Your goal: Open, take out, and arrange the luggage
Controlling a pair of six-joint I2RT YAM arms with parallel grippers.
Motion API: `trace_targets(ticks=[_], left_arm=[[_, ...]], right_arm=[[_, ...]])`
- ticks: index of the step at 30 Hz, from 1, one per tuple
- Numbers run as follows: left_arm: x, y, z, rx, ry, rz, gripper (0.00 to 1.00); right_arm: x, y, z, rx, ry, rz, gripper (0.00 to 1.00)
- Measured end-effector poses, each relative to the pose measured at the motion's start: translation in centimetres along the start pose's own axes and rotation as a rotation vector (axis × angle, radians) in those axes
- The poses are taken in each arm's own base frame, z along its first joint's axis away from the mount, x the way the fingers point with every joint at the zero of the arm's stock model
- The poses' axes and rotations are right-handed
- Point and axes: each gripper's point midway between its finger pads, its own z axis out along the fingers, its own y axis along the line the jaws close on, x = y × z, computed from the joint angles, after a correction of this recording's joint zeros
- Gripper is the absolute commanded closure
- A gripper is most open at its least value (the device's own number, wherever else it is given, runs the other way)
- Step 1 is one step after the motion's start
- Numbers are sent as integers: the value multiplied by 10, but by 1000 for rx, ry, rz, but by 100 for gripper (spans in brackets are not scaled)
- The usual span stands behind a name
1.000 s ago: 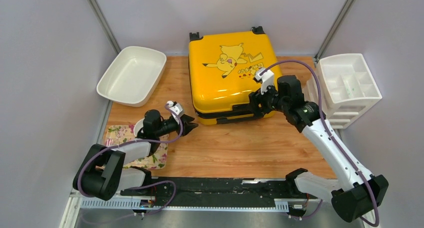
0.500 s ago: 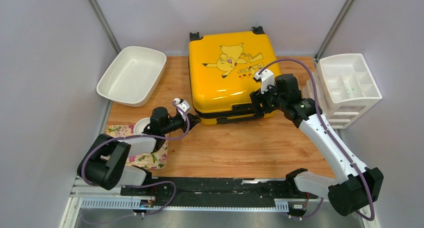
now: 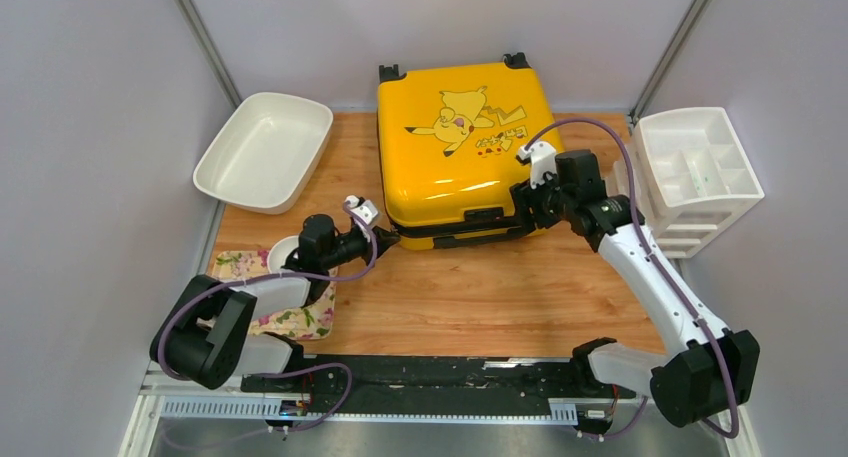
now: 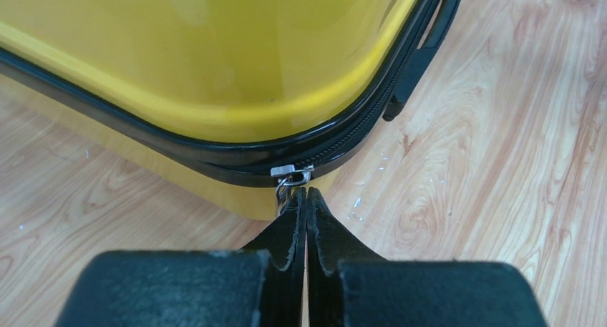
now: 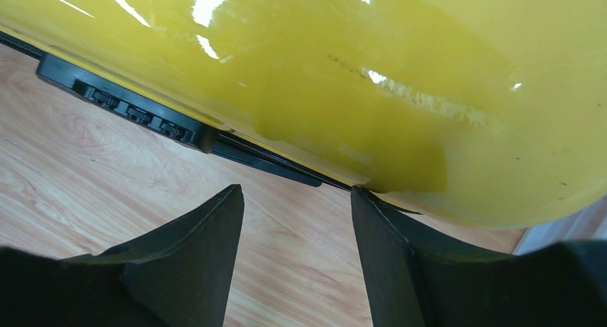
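The zipper pull [image 4: 292, 174] hides partly inside your left gripper [image 4: 306, 194], clamped on it, arm stretched low; right gripper [image 5: 295, 191] gapes at luggage [image 5: 401, 76] edge.

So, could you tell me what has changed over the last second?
The left gripper reached forward to the near-left corner of the luggage and closed on the zipper pull. The right gripper slid slightly rightward along the front edge, jaws open, holding nothing. The luggage stayed shut and in place; the white tub, the organiser and the floral cloth did not move.
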Motion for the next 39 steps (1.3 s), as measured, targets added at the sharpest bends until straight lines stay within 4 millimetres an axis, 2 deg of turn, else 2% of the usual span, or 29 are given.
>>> trace_targets(ticks=[5,13,15,16,19,22,30,33,39], left_arm=[[-12,-3,-4,6,-24,17,100],[-13,0,-6,-12,-6,38,100],[-13,0,-6,-9,-6,45,89],[-13,0,-6,-7,-7,48,75],[-14,-4,-6,11,-11,45,57],[-12,-8,-8,31,-17,60,49],[-19,-5,-30,-9,-84,164,46],[-18,-3,-29,-7,-89,195,40],[-8,7,-19,-14,-68,226,41]], right_arm=[[12,-9,7,20,44,23,40],[30,-34,10,67,98,95,41],[34,-38,11,73,104,106,40],[36,-39,12,75,107,110,40],[37,-40,13,74,107,116,40],[37,-40,13,72,107,116,40],[37,-38,12,59,100,115,40],[36,-37,12,51,96,111,40],[35,-35,11,40,91,111,40]])
